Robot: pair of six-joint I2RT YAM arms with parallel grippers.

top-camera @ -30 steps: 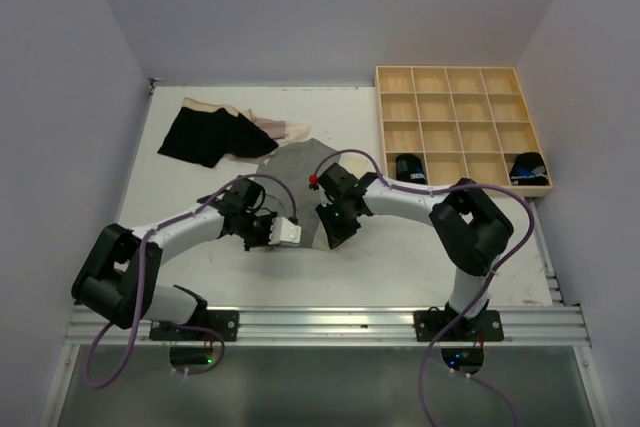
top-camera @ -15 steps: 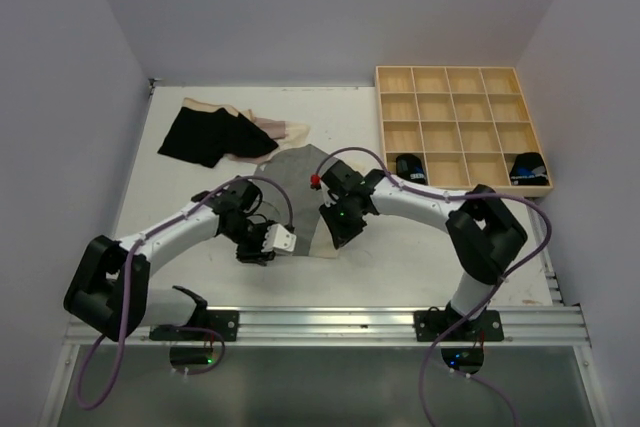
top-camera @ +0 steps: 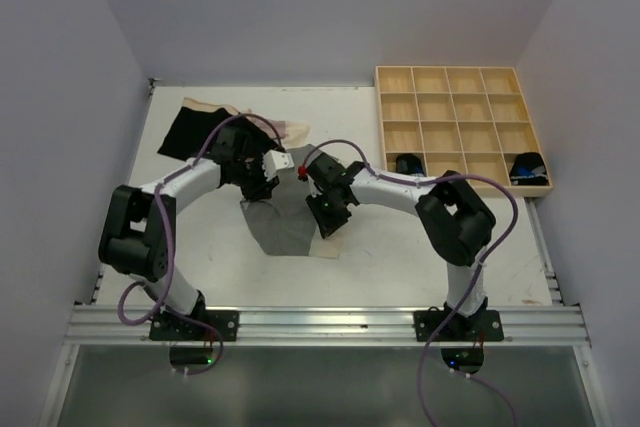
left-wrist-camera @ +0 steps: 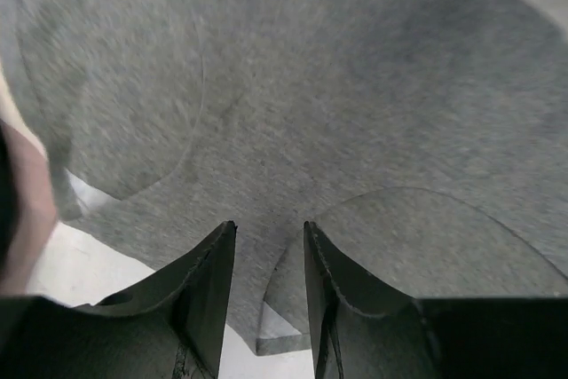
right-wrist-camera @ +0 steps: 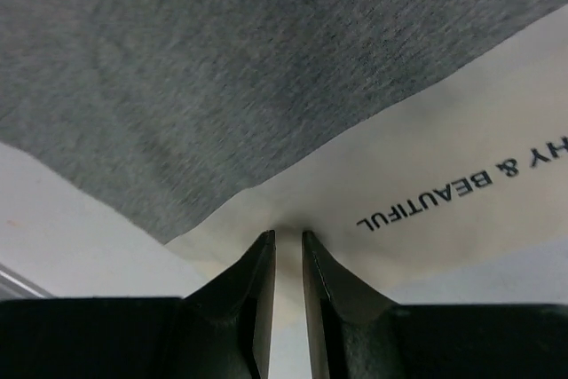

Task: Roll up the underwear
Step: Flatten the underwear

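The grey underwear (top-camera: 288,227) lies folded on the table between the two arms. It fills the left wrist view (left-wrist-camera: 337,86), and its pale band with dark lettering (right-wrist-camera: 426,157) shows in the right wrist view. My left gripper (top-camera: 260,185) hovers over the cloth's far left edge; its jaws (left-wrist-camera: 269,226) stand open with nothing between them. My right gripper (top-camera: 325,215) is at the cloth's right side, slightly open just over the pale band. The black underwear (top-camera: 195,134) and a pale beige-pink one (top-camera: 292,131) lie at the far left.
A light wooden tray (top-camera: 448,70) of square compartments stands at the far right, with dark rolled items in two front compartments (top-camera: 408,167) (top-camera: 527,167). Purple cables loop over both arms. Walls close the table on three sides.
My left gripper opened, let go of the grey cloth near the front and swung away to its far left edge. The cloth now lies folded nearer. My right gripper shifted slightly left.
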